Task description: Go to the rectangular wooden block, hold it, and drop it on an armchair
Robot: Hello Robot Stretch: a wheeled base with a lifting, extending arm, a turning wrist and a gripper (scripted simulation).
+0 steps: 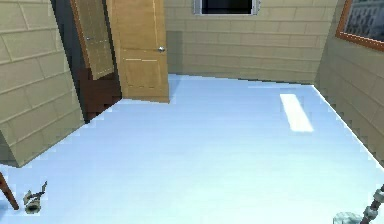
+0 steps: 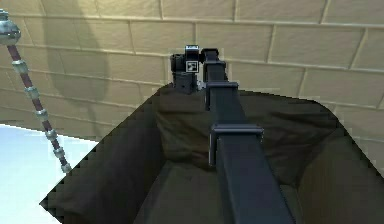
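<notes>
Here, one dark armchair [image 2: 118,165], one arm [image 2: 245,160].

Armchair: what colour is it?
The armchair is dark brown, best seen in the arm side view.

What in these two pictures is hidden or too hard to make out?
Arm side view: whether the claw holds anything; its far end is too small and dark.
Forward view: the window and the framed picture, both cut off by the top edge.
Forward view: a small grey thing bottom left and a grey scrap bottom right, cut off by the bottom edge, too small to name.
</notes>
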